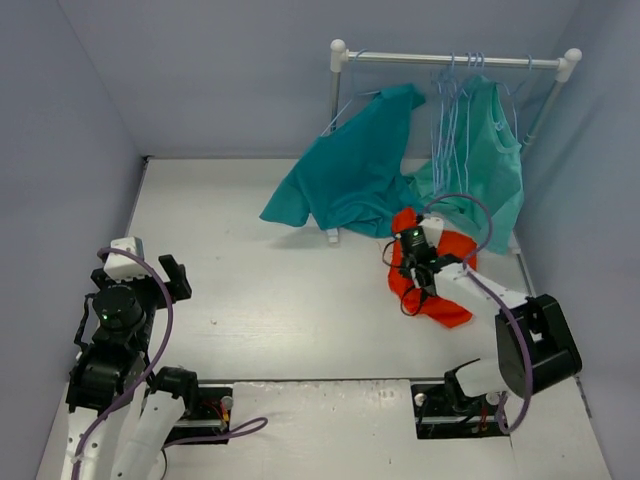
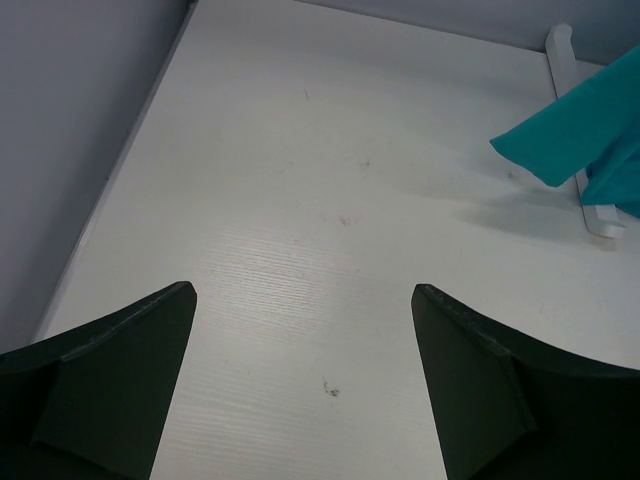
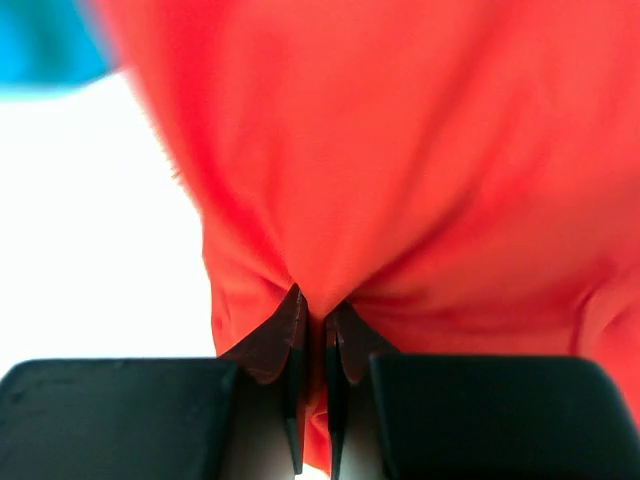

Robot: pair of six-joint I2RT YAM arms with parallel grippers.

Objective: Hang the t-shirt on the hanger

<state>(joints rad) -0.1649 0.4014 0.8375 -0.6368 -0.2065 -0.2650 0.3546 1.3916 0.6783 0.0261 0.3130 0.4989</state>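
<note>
The orange-red t-shirt (image 1: 445,300) lies crumpled on the table at the right, below the rack. My right gripper (image 1: 412,262) is on it, shut on a pinched fold of the t-shirt (image 3: 420,150); the fabric fills the right wrist view and runs between the jaws (image 3: 316,320). Several pale blue wire hangers (image 1: 450,100) hang on the rack's rail; I cannot tell which is the task's. My left gripper (image 1: 150,270) is open and empty at the left, over bare table (image 2: 300,290).
A white clothes rack (image 1: 455,60) stands at the back right. A teal-blue shirt (image 1: 350,170) hangs from it down to the table, also in the left wrist view (image 2: 585,125). A lighter green-teal garment (image 1: 485,160) hangs at its right. Grey walls enclose the table.
</note>
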